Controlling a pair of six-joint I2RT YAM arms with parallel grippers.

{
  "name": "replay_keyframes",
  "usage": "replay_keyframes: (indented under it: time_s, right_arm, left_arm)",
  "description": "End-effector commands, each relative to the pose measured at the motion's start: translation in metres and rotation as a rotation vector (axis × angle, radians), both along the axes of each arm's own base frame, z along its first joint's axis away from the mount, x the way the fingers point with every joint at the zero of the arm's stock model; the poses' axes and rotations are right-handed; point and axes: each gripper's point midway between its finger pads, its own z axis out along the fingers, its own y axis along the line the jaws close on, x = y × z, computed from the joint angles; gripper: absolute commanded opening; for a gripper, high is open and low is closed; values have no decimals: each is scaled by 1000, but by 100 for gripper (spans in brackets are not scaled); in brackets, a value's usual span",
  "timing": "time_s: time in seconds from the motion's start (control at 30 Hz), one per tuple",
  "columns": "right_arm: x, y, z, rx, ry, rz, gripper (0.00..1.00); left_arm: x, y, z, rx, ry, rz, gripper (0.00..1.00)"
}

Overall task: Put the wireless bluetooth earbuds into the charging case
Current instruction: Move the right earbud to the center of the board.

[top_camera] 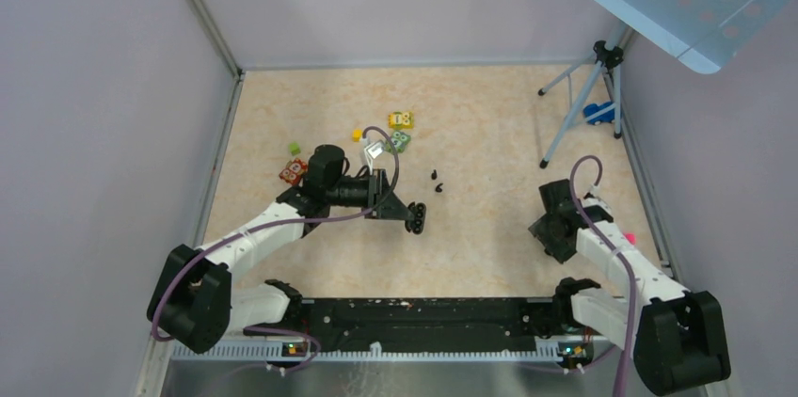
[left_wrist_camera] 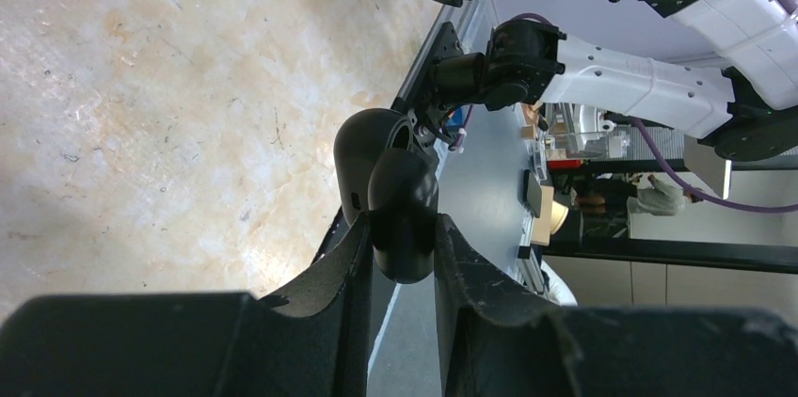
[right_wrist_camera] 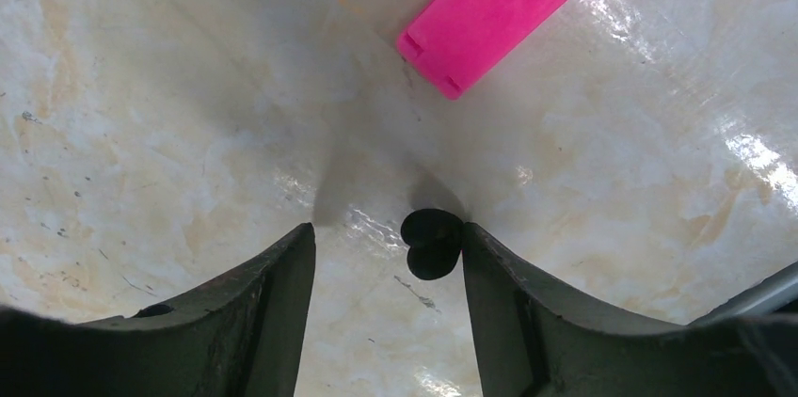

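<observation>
The left arm reached out to the middle with the left gripper pinched on the case, and the right arm bent low with the right gripper pointing down, fingers apart.

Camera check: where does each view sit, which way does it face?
Top: fixed above and behind the bases, looking down at the table; both arms show.
Left wrist: on the left arm, facing across the table toward the right arm; left tool clamps the case.
Right wrist: on the right arm, facing down at the table; right tool open, small black piece against one finger.
Shared: top and left wrist both show the case and right arm.
</observation>
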Motion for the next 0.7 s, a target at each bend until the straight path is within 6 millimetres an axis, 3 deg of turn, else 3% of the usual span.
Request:
replay_keyframes:
  time_s: [0.0, 0.17, 0.4, 0.53, 0.67]
  right_arm:
    - [15, 11, -2, 58, -44, 17, 55]
    - [20, 18, -3, 89, -63, 46, 43]
    - [20, 26, -2, 127, -78, 79, 12]
    - [28, 42, 6, 195, -122, 149, 3]
    - [36, 65, 19, 283, -163, 226, 1]
  left_arm:
    - [-3, 1, 10, -26, -57, -22, 0]
    - [-4, 2, 9, -23, -56, -22, 0]
    - [-4, 2, 7, -17, -48, -14, 0]
    - [-3, 3, 6, -10, -50, -6, 0]
    - [2, 5, 4, 20, -68, 13, 0]
